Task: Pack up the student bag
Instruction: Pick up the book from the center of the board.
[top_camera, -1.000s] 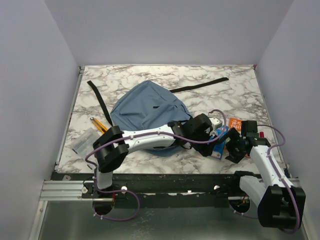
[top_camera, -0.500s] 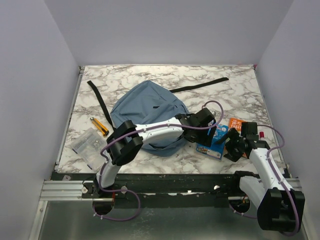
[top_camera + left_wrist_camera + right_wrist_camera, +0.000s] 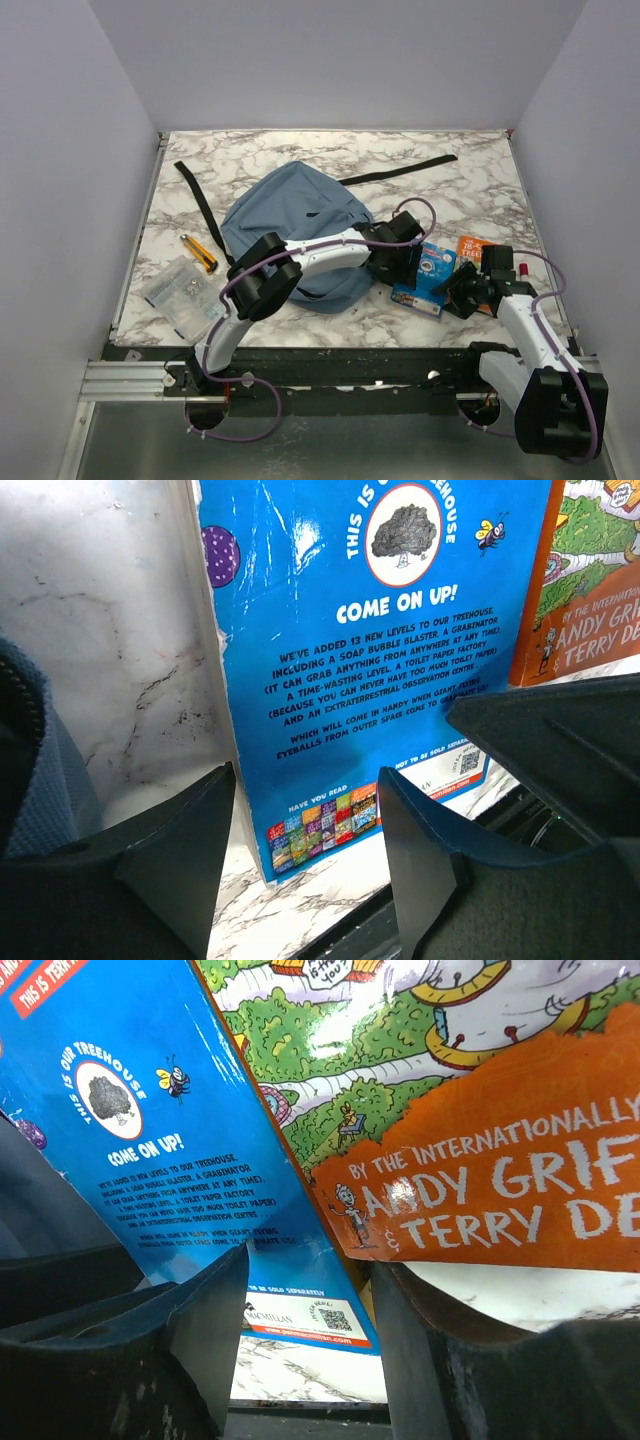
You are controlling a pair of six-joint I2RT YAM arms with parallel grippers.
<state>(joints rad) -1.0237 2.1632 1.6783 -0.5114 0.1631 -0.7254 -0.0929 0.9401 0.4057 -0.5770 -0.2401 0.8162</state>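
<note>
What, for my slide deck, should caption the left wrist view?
Open left gripper over a glossy blue paperback book on marbled tabletop.

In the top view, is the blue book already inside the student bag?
No, the blue book lies flat on the marble table, just right of the student bag and outside it.

The bag (image 3: pixel 290 212) is soft, matt blue cloth, and its strap (image 3: pixel 400 171) is black woven webbing. The tabletop (image 3: pixel 300 150) is smooth and marble-patterned, with a slight sheen. The blue book (image 3: pixel 370 650) has a glossy paper cover scuffed with fine scratches. The orange book (image 3: pixel 520 1160) is glossy too. The pouch (image 3: pixel 180 290) looks like clear plastic film.
</note>
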